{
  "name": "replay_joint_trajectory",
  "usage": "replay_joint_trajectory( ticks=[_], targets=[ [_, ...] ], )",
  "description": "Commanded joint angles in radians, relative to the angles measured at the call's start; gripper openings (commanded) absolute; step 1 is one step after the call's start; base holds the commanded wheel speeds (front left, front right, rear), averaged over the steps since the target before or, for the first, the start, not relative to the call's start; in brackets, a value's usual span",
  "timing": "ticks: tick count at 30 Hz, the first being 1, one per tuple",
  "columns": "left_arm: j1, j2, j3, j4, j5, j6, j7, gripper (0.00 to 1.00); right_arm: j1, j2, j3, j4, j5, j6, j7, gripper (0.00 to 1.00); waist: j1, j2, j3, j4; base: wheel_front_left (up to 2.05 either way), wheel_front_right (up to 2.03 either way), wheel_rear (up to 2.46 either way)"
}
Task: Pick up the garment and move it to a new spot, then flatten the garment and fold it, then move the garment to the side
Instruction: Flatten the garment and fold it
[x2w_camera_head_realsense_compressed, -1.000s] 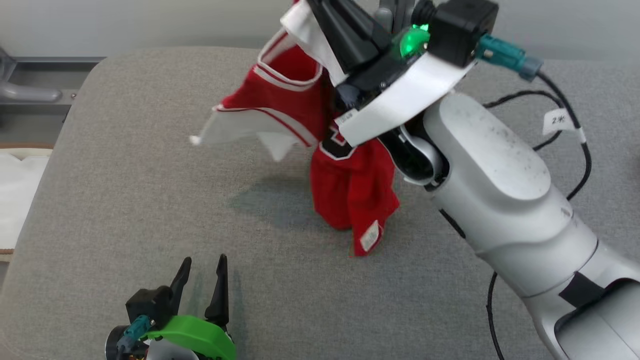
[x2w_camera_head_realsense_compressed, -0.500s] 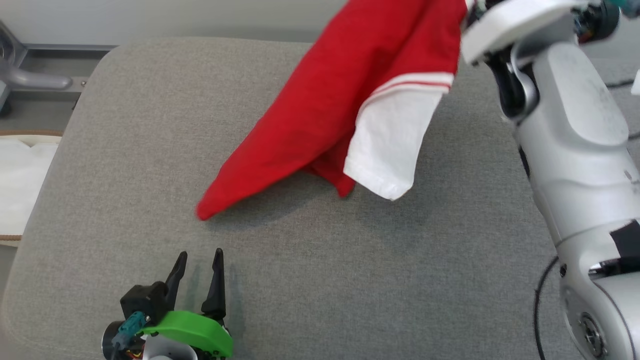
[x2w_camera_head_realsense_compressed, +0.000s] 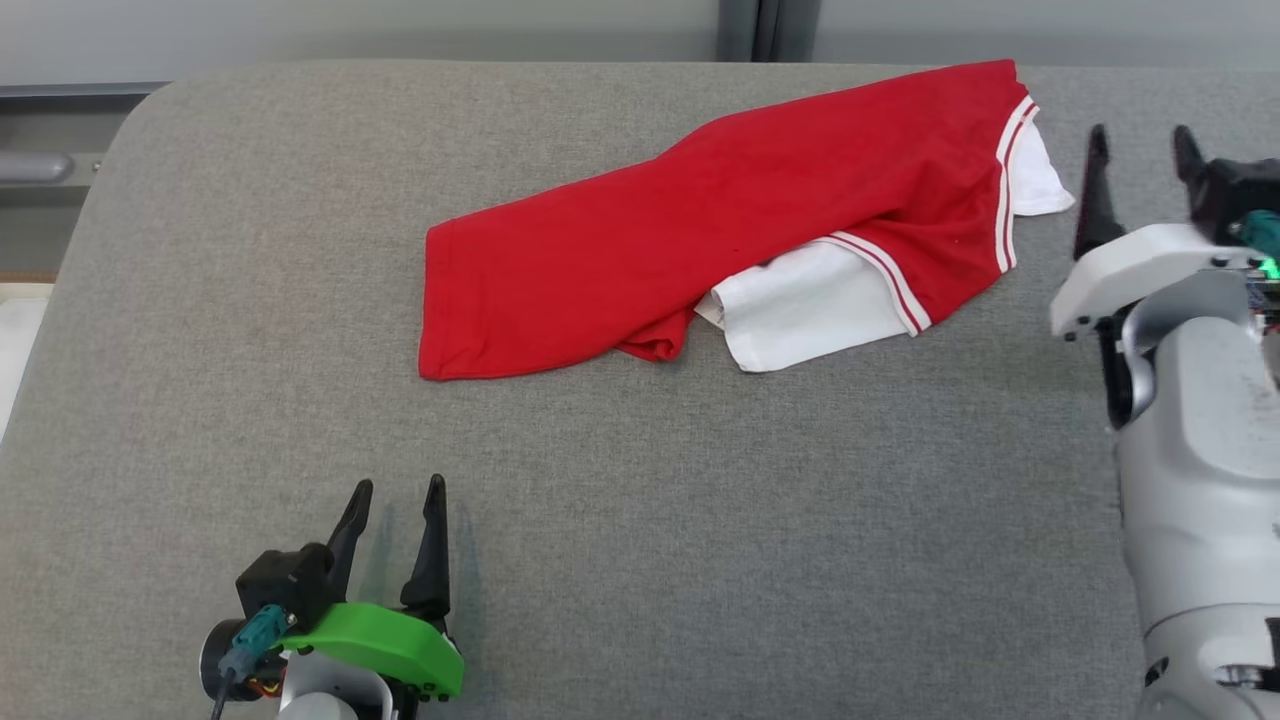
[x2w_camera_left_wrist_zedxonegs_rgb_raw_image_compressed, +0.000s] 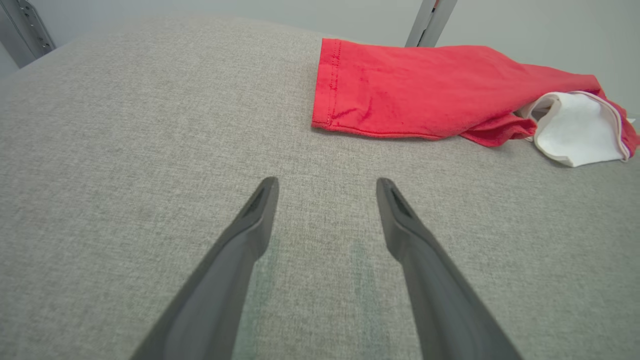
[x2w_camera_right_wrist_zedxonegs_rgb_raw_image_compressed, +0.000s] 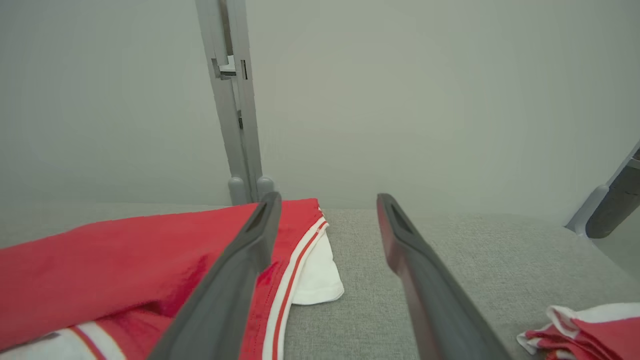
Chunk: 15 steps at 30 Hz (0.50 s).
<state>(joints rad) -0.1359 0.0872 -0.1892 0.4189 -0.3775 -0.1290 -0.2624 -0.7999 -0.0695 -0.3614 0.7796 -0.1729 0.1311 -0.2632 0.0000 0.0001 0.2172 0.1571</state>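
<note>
Red-and-white garment (x2w_camera_head_realsense_compressed: 720, 240) rumpled on cushion

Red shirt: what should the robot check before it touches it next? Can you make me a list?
1. The red shirt lies on the grey pad, not hanging: ok.
2. The shirt is spread flat: not ok, the white sleeve is bunched under a red fold.
3. The right gripper is open and holds nothing: ok.
4. The left gripper is open and apart from the shirt: ok.
5. Which side of the shirt faces up, front or back: cannot tell.
</note>
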Motion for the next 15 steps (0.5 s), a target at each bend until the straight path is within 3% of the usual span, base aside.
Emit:
replay_joint_trajectory(
  ticks=[1,10,15],
  targets=[
    [-0.015,0.006,0.0,-0.004,-0.001,-0.003,-0.003,1.0,0.034,0.013,0.056,-0.011,0.011,-0.001,-0.001,1.0,0.0,-0.0001,-0.004,-0.01,0.0,0.0,0.0],
    [-0.03,0.006,-0.015,-0.019,-0.002,-0.003,-0.003,1.0,0.189,0.014,0.687,-0.063,0.298,-0.001,-0.002,1.0,0.0,-0.0001,0.003,-0.006,0.0,0.0,0.0],
    [-0.038,0.013,-0.021,-0.03,-0.007,-0.003,-0.003,1.0,0.169,0.014,0.845,0.024,0.374,-0.001,0.001,1.0,0.0,-0.0001,0.016,0.015,0.0,0.0,0.0]
  ],
)
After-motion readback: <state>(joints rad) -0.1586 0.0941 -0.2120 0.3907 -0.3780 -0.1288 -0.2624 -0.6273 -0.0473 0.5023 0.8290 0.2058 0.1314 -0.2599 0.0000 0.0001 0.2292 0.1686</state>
